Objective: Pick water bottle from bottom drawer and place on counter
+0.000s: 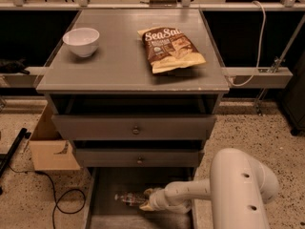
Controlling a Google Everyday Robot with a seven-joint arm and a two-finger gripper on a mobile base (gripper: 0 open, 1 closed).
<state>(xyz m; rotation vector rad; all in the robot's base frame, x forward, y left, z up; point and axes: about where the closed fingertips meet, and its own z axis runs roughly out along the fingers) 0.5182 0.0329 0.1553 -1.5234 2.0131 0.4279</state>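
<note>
The water bottle [127, 198] lies on its side on the floor of the open bottom drawer [106, 210], cap end to the left. My gripper [146, 200] is low inside the drawer at the bottle's right end, at the end of my white arm [190, 192]. The grey counter [124, 61] is the cabinet's top, above the two knobbed drawers.
A white bowl [81, 41] stands at the counter's left. A brown Sea Salt chip bag [170, 49] lies at the counter's right. A cardboard box [50, 144] sits on the floor to the cabinet's left, with a black cable [57, 202] nearby.
</note>
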